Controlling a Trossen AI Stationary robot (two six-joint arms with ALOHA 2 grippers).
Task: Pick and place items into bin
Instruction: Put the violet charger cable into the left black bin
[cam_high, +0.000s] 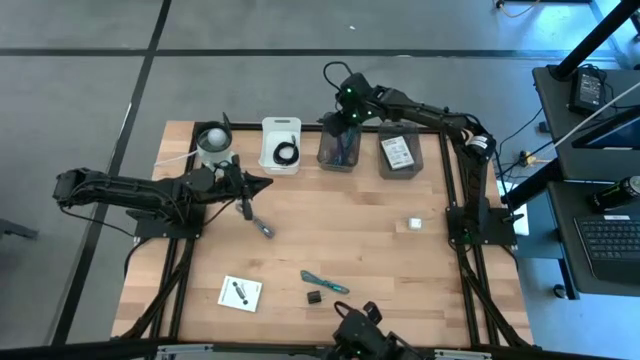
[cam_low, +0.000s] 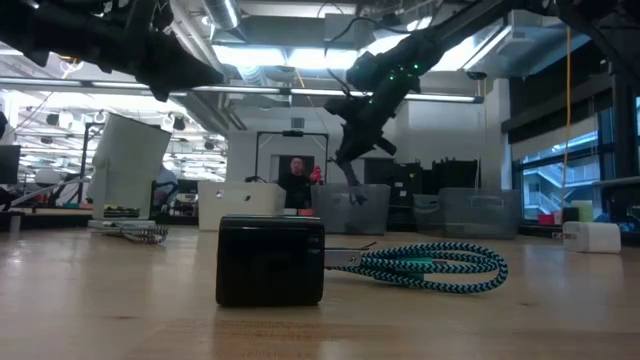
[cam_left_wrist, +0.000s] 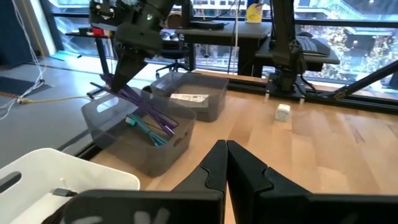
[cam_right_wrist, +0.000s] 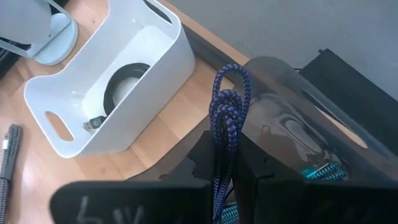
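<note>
My right gripper (cam_high: 340, 122) hangs over a clear bin (cam_high: 338, 152) at the table's far edge, shut on a purple braided strip (cam_left_wrist: 147, 109). The strip slants down into that bin (cam_left_wrist: 122, 138), where a teal item (cam_left_wrist: 147, 129) lies. My left gripper (cam_high: 262, 184) is shut on nothing, above the table's left half. On the table lie a grey braided cable (cam_high: 262, 226), a teal tie (cam_high: 325, 282), a small black block (cam_high: 314, 297), a white card (cam_high: 240, 292) and a white cube (cam_high: 413, 223). My right gripper pinches the purple strip between its two fingers, where the strip is folded into several strands. A loop (cam_right_wrist: 227, 93) of it sticks out past the fingertips. The fingers slant downward over the bin. The free strands (cam_left_wrist: 155, 119) reach down inside the bin.
A white bin (cam_high: 281, 143) with a black coiled cable (cam_high: 288, 153) stands left of the clear bin. Another clear bin (cam_high: 398, 155) with white printed cards stands to its right. A white round object (cam_high: 213, 140) sits at the far left.
</note>
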